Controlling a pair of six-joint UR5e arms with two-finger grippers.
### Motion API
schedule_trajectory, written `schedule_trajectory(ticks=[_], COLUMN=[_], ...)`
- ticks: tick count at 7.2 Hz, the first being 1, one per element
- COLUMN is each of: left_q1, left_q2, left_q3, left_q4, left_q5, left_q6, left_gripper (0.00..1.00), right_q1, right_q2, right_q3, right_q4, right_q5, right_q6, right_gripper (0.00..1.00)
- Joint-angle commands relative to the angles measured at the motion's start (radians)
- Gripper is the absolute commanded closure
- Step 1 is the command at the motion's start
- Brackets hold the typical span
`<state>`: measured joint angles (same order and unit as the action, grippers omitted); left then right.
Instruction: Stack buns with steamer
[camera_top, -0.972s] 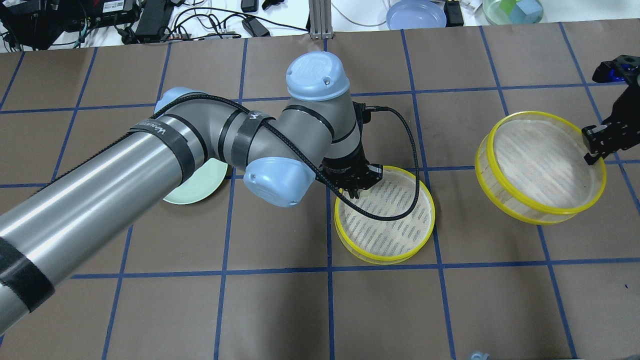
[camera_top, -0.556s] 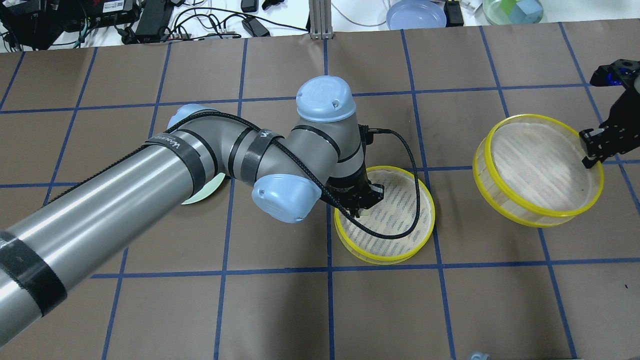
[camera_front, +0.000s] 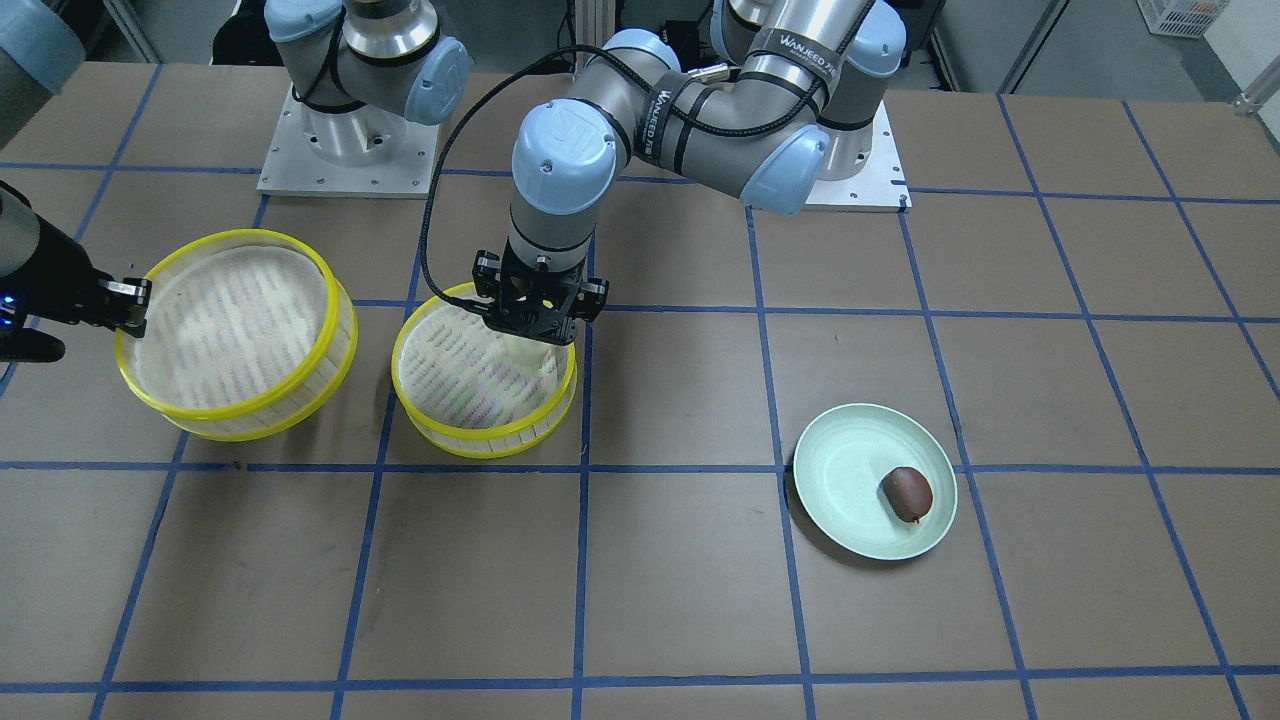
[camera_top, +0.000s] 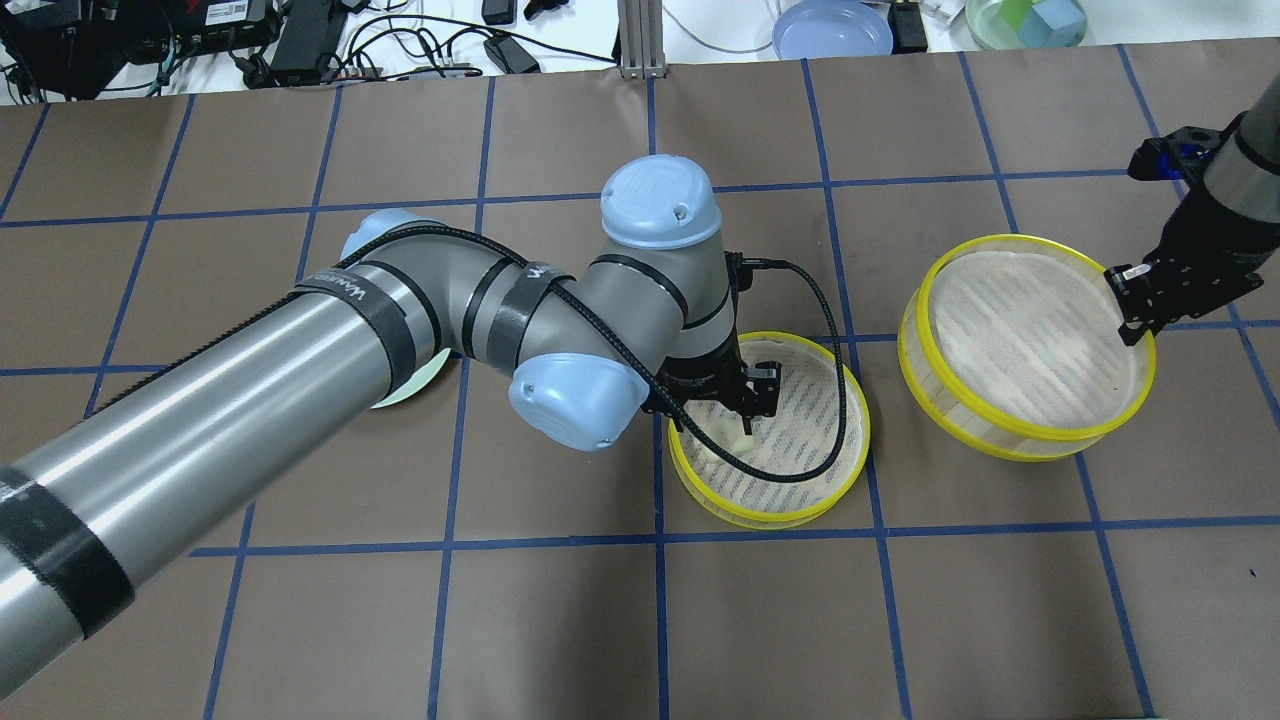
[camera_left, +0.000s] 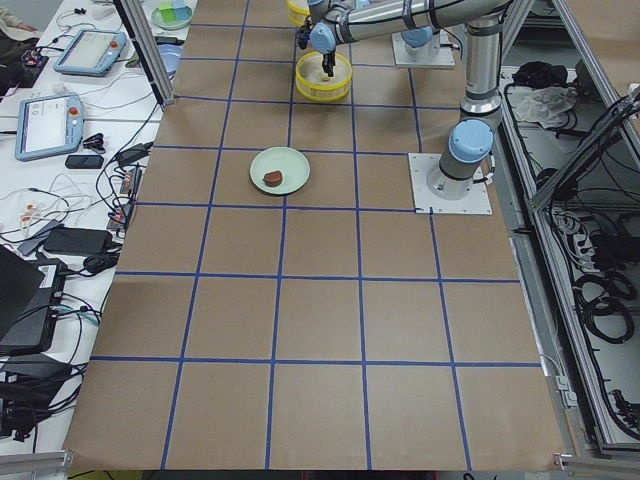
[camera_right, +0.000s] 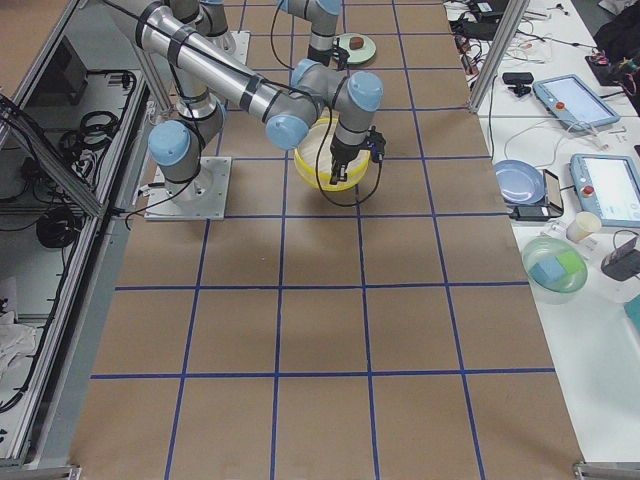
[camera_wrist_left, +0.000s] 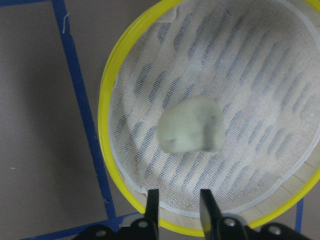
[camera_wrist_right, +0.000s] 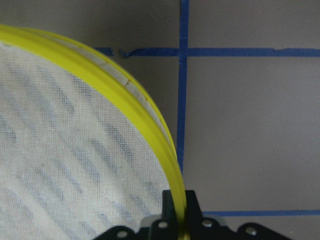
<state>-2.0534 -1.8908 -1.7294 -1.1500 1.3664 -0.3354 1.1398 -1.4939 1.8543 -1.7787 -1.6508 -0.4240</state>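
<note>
The pale cream bun (camera_wrist_left: 190, 131) lies on the mesh of the low yellow-rimmed steamer tray (camera_wrist_left: 105, 115), near its edge on the robot's left (camera_front: 532, 357). My left gripper (camera_wrist_left: 179, 200) is open just above it, over the tray (camera_top: 760, 515), fingers apart and off the bun. My right gripper (camera_wrist_right: 178, 205) is shut on the rim of a second, taller steamer tier (camera_top: 1000, 445) and holds it tilted above the table, right of the tray (camera_front: 330, 350). The dark reddish-brown bun (camera_front: 905, 493) sits on the pale green plate (camera_front: 850, 480).
The left arm hides most of the green plate (camera_top: 405, 385) in the overhead view. A blue plate (camera_top: 830, 28), a clear bowl of blocks (camera_top: 1025, 20) and cables lie beyond the table's far edge.
My left gripper has lowered a little over the tray and opened, leaving the cream bun on the mesh. My right gripper has carried the held tier leftward, toward the tray.
</note>
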Motion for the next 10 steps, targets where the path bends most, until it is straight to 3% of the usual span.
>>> schedule_trajectory(ticks=[1,2,3,5,7,10], left_q1=[0.121,0.183,0.259,0.413,0.565,0.64], left_q2=[0.036,0.056,0.067,0.084,0.059,-0.031], left_q3=[0.049,0.065,0.07,0.067,0.057,0.056], left_q4=[-0.066,-0.063,-0.066,-0.071,-0.057,-0.051], left_q5=[0.061,0.077,0.179,0.256,0.247,0.252], left_q6=[0.033,0.07,0.173,0.295,0.511,0.465], left_gripper=[0.0,0.0,0.0,0.0,0.0,0.0], right_q1=[0.123,0.215,0.315,0.446,0.483,0.483], right_q2=[-0.037,-0.039,-0.037,-0.037,-0.022,0.0], right_q3=[0.049,0.051,0.051,0.122,0.16,0.16], right_q4=[0.001,-0.002,-0.016,-0.187,-0.228,-0.225], right_q5=[-0.001,-0.001,-0.001,0.0,0.008,-0.001], right_q6=[0.185,0.293,0.382,0.399,0.418,0.424], right_gripper=[1.0,1.0,1.0,1.0,1.0,1.0])
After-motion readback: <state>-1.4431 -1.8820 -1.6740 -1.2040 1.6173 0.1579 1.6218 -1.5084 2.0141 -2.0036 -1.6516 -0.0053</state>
